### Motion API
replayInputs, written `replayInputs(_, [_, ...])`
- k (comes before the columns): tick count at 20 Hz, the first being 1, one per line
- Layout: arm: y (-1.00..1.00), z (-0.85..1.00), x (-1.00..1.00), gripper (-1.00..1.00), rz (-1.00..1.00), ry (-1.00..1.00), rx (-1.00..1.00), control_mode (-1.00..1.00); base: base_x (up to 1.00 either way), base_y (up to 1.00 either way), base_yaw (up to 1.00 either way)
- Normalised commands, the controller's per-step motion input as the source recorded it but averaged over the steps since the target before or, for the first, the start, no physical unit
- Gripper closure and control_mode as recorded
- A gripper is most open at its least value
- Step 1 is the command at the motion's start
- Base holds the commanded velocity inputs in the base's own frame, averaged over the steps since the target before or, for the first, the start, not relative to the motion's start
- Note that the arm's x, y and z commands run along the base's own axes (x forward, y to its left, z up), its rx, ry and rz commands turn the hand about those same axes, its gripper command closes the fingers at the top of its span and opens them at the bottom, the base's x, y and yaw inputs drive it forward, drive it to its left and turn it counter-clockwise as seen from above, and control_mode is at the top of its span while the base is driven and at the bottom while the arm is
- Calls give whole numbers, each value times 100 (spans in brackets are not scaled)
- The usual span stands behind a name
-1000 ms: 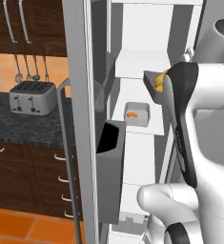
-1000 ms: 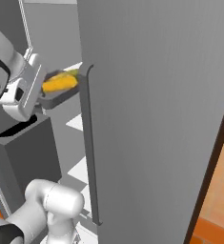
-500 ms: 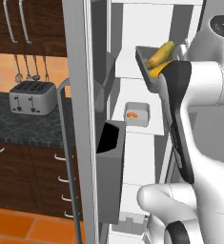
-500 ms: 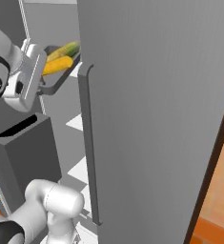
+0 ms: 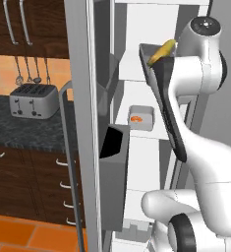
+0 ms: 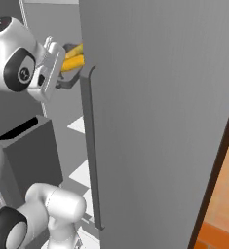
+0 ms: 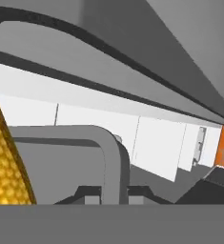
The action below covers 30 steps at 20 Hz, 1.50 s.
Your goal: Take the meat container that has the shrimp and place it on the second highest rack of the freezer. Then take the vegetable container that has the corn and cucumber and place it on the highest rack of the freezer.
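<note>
The robot's hand (image 6: 62, 80) is clamped shut on the rim of a dark grey tray (image 5: 154, 73) carrying the bright yellow corn cob (image 7: 4, 164), raised in front of the white freezer (image 5: 131, 74).

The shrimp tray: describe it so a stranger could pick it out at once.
Look inside the open freezer, at its white shelves. On the rack below the level of the raised grey tray sits a small pale tray with one curled orange shrimp in it. The raised tray, held up by the arm, is darker and carries the yellow corn instead.
</note>
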Motion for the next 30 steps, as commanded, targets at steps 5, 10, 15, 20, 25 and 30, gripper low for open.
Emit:
replayInputs(5, [-10, -21, 70, 100, -5, 0, 0, -100, 0, 0, 0])
replayInputs(10, [-8, -14, 75, 100, -1, 0, 0, -100, 0, 0, 0])
replayInputs(15, [-12, -5, 60, 100, 0, 6, 0, -100, 0, 0, 0])
replayInputs(20, [-1, 0, 60, 100, 0, 9, 0, -100, 0, 0, 0])
replayInputs(25, [-2, 0, 63, 100, 0, 10, 0, -100, 0, 0, 0])
replayInputs(30, [-7, -1, 62, 100, 0, 10, 0, -100, 0, 0, 0])
